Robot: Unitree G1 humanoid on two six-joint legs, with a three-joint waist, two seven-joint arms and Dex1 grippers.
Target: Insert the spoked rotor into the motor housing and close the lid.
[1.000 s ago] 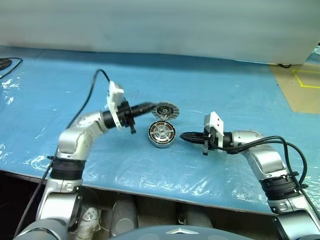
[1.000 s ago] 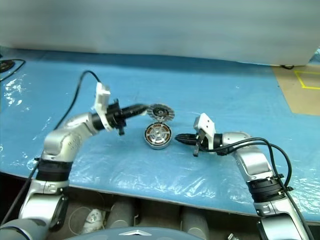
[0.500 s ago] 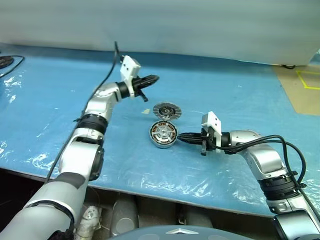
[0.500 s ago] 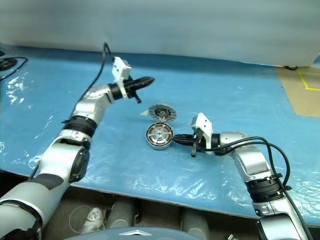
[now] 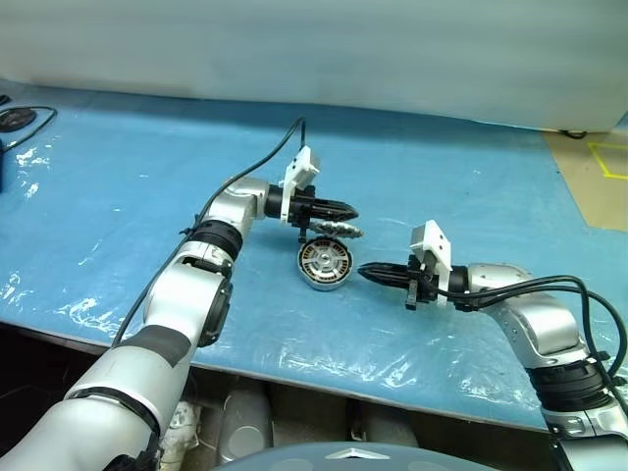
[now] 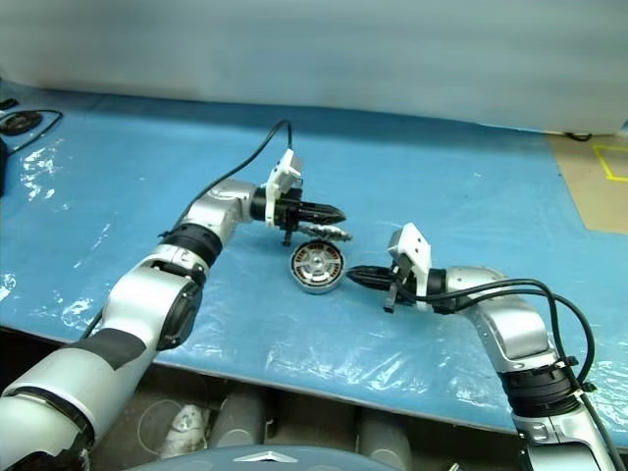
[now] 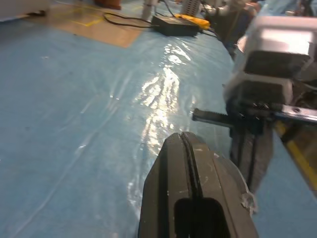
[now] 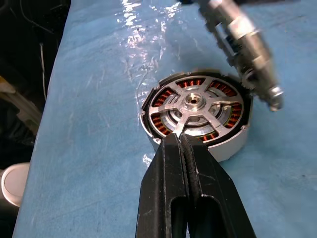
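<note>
- The round metal motor housing [image 5: 324,266], lined with copper-brown windings, lies flat on the blue plastic-covered worktop [image 5: 118,186], between the two arms.
- The silver spoked rotor [image 8: 193,105] with its centre hub sits inside the housing, its spokes over the windings.
- The silver-grey round lid [image 5: 337,231] with fine dark radial lines stands tilted on edge just behind the housing, touching or nearly touching its far rim.
- The left tool [image 5: 345,208] hangs just above the lid, black fingers pressed together and holding nothing; contact with the lid cannot be told.
- The right tool [image 5: 365,273], fingers likewise pressed together and empty, points at the housing's near side, its tips just beside the rim.
</note>
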